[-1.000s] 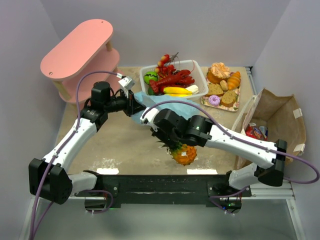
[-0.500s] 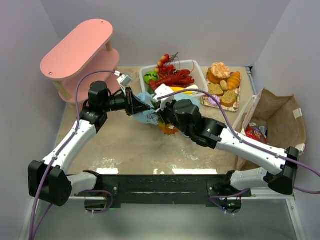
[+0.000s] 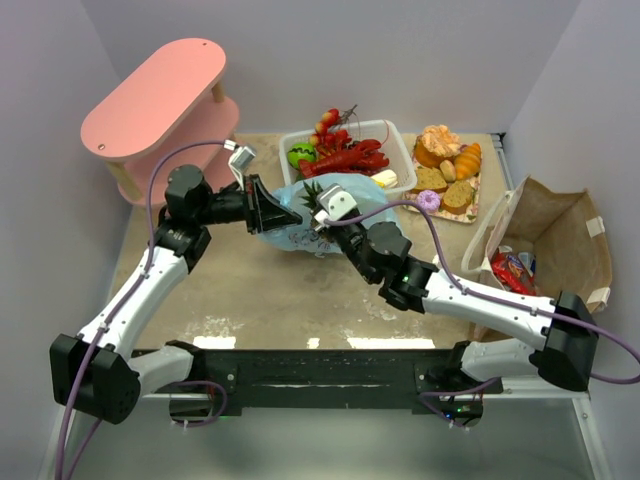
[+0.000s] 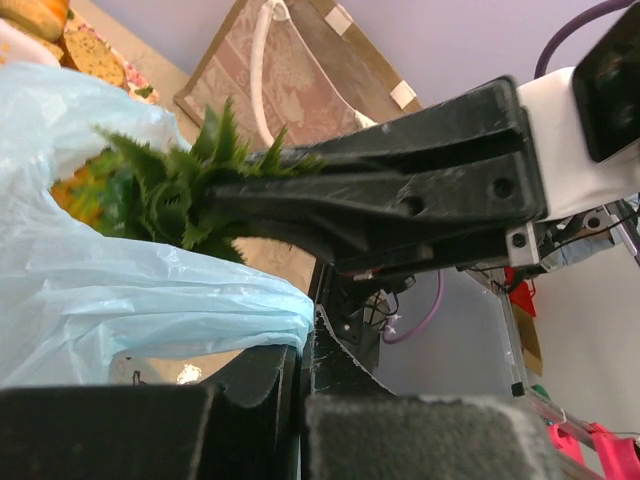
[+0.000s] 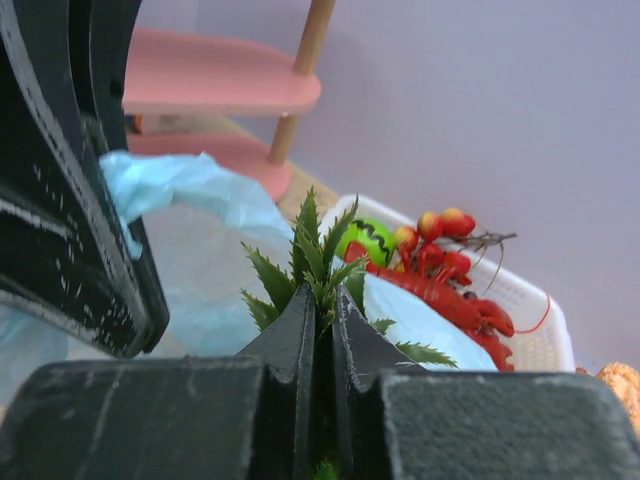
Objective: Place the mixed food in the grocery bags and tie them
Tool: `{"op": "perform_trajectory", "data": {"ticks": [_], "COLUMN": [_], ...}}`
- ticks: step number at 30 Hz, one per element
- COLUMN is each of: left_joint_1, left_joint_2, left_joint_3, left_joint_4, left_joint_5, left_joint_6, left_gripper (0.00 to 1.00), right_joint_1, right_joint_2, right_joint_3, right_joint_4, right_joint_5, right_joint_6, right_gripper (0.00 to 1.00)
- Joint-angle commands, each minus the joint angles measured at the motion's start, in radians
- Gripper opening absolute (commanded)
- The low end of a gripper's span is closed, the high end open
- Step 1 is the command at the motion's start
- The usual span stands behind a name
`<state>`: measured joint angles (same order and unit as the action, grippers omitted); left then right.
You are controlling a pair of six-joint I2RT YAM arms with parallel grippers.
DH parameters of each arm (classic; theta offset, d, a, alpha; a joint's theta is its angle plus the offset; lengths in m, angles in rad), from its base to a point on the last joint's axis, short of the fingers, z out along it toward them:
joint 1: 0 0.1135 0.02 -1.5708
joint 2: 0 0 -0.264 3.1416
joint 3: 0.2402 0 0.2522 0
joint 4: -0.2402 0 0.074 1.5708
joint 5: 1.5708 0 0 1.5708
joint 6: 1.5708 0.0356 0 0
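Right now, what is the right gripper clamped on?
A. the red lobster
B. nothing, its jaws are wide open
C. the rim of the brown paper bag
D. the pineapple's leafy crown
D: in the right wrist view the right gripper is shut on the green crown of the pineapple, at the light-blue bag whose edge the left gripper pinches.

Clearance around the right gripper [image 5: 320, 310], jaws pinched on the pineapple crown [image 5: 312, 250]: the light-blue plastic bag [image 3: 352, 190] wraps it ahead and below; the left gripper [image 3: 282, 211], clamped on the bag's rim, bars its left; the white basket [image 5: 525, 292] stands ahead to its right. Bare table [image 3: 250, 295] behind both grippers lies open, as does the air above.
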<state>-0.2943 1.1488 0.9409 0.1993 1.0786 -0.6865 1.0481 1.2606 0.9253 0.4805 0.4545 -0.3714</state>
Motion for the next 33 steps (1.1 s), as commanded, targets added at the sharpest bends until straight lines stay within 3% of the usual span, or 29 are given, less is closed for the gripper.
{"op": "perform_trajectory", "data": {"ticks": [1, 9, 17, 22, 29, 33], "left_joint_1": [0.007, 0.007, 0.007, 0.015, 0.116, 0.127], "left_joint_2": [-0.023, -0.049, -0.067, -0.063, -0.052, 0.004], "left_joint_3": [0.042, 0.027, 0.033, 0.082, 0.136, 0.127], "left_joint_4": [-0.081, 0.090, 0.293, 0.338, 0.338, 0.188], "left_joint_5": [0.014, 0.056, 0.087, 0.083, 0.058, 0.040], "left_joint_6": [0.033, -0.120, -0.314, -0.323, -0.278, -0.112], "left_gripper": [0.00, 0.00, 0.00, 0.00, 0.00, 0.00], "right_joint_1": [0.003, 0.003, -0.014, -0.031, -0.056, -0.056], "right_joint_2": [-0.053, 0.005, 0.134, 0.181, 0.220, 0.200], "right_joint_3": [0.032, -0.058, -0.132, -0.086, -0.031, -0.002], "right_joint_4": [0.155, 0.332, 0.368, 0.164, -0.132, -0.212], "right_joint_5": [0.016, -0.028, -0.033, -0.022, -0.065, -0.173], "right_joint_6": [-0.044, -0.063, -0.005, 0.092, 0.232, 0.288], "right_gripper": [0.00, 0.00, 0.00, 0.00, 0.00, 0.00]}}
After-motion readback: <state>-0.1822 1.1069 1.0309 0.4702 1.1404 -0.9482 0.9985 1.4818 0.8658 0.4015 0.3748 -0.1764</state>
